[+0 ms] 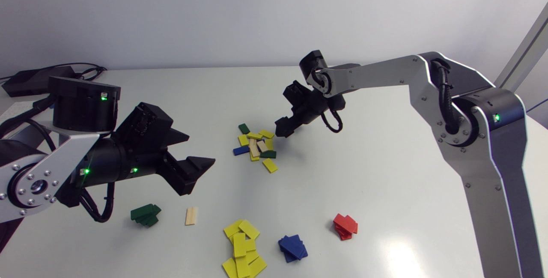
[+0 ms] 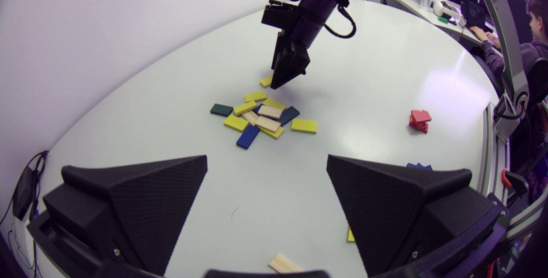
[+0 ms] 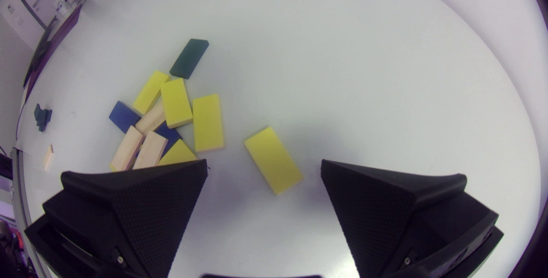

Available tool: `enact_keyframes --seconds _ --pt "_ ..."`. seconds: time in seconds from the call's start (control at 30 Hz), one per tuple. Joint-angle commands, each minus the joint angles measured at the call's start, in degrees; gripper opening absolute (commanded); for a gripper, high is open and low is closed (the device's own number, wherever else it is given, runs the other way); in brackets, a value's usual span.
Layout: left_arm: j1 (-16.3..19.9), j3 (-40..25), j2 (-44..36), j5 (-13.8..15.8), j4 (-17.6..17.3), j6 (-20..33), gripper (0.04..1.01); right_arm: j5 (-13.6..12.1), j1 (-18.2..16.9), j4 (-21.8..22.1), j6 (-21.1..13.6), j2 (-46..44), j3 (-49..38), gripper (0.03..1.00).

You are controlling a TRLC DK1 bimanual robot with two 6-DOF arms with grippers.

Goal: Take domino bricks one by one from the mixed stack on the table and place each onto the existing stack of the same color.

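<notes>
Both open: left gripper (image 2: 267, 158), right gripper (image 3: 264, 163) above yellow brick (image 3: 273, 159) half-hidden from left wrist.

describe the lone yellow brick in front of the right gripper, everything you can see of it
The lone yellow brick is a flat rectangular slab, plain yellow, with no marks showing. It lies flat on the white table, turned at a slant, clear of the mixed pile. It sits just ahead of the right gripper, in line with the gap between its open jaws. Only the table touches it.
</notes>
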Motion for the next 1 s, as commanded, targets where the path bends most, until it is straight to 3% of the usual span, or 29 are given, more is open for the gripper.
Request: enact_keyframes --seconds 0.0,0.4,0.6,0.87,0.97 --pt "-0.2 -1.4 -1.2 0.7 -0.1 -1.2 0.995 -0.5 -0.4 -1.7 -1.9 2.8 1.7 0.916" --pt "0.0 -0.9 -1.5 0.6 -0.3 -1.2 0.995 -0.9 -0.1 -3.9 -3.3 3.3 2.4 0.866" --pt "0.0 -1.2 -1.5 0.6 -0.2 -1.1 0.995 -1.0 -0.1 -4.2 -3.3 3.3 2.4 0.731" --pt "0.0 -1.3 -1.5 0.6 -0.2 -1.1 0.995 -1.1 0.2 -4.5 -3.4 3.2 2.2 0.67" --pt "0.0 -1.3 -1.4 0.6 -0.2 -1.1 0.995 -1.1 0.1 -4.4 -3.3 3.0 2.0 0.557"
